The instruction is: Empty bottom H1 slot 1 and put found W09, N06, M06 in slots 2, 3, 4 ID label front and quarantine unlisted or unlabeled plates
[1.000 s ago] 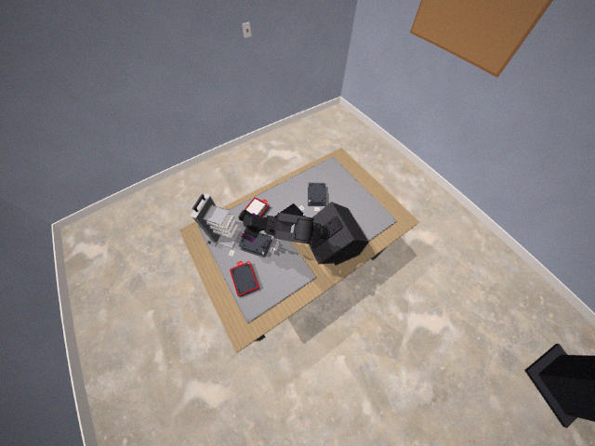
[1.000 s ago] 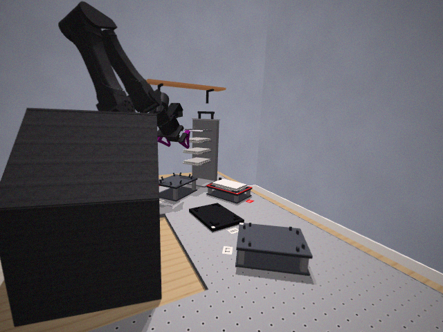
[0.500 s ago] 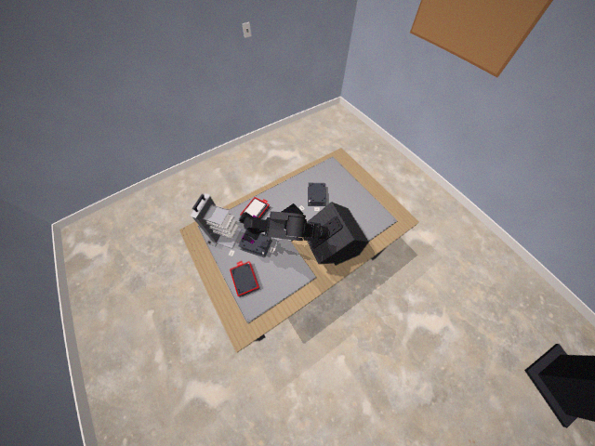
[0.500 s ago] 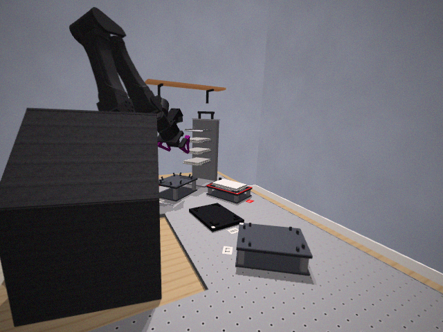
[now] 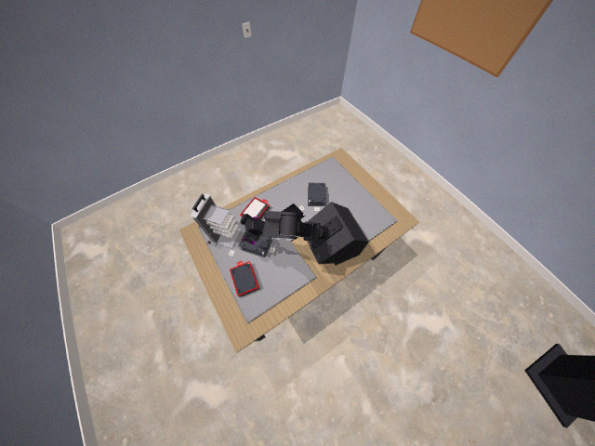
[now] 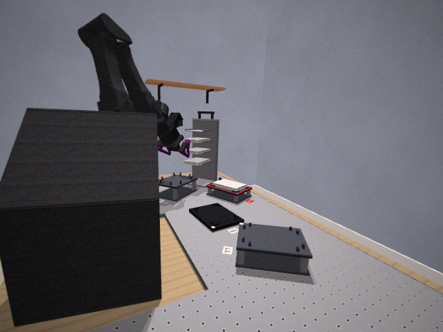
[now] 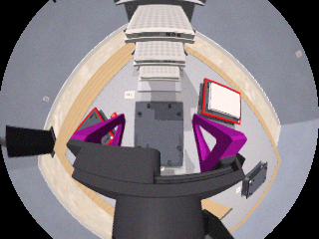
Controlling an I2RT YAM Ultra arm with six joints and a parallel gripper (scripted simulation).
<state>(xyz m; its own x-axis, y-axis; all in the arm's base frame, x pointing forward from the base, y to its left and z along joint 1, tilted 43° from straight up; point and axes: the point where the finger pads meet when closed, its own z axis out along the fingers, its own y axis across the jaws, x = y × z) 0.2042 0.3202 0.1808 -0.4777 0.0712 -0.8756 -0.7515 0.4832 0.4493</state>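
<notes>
The plate hotel H1 (image 6: 205,148) is a grey tower at the far end of the table, also in the top view (image 5: 214,221). White 96-well plates lie on three of its shelves (image 6: 197,161) (image 6: 199,150) (image 6: 198,140). They show stacked in the wrist view (image 7: 159,47). The top shelf (image 6: 196,130) shows only as a thin edge, and small dark lettering shows on an upper plate's edge in the wrist view. My gripper (image 6: 174,150) with purple fingers is open and empty. It hangs in front of the hotel at mid-shelf height, above a dark empty nest (image 7: 159,129).
A red-rimmed nest holds a white plate (image 6: 228,187) right of the hotel. A second red-rimmed nest (image 5: 244,279) is empty. A flat black pad (image 6: 215,216) and a dark raised nest (image 6: 273,246) lie nearer. The big black base box (image 6: 80,210) fills the left.
</notes>
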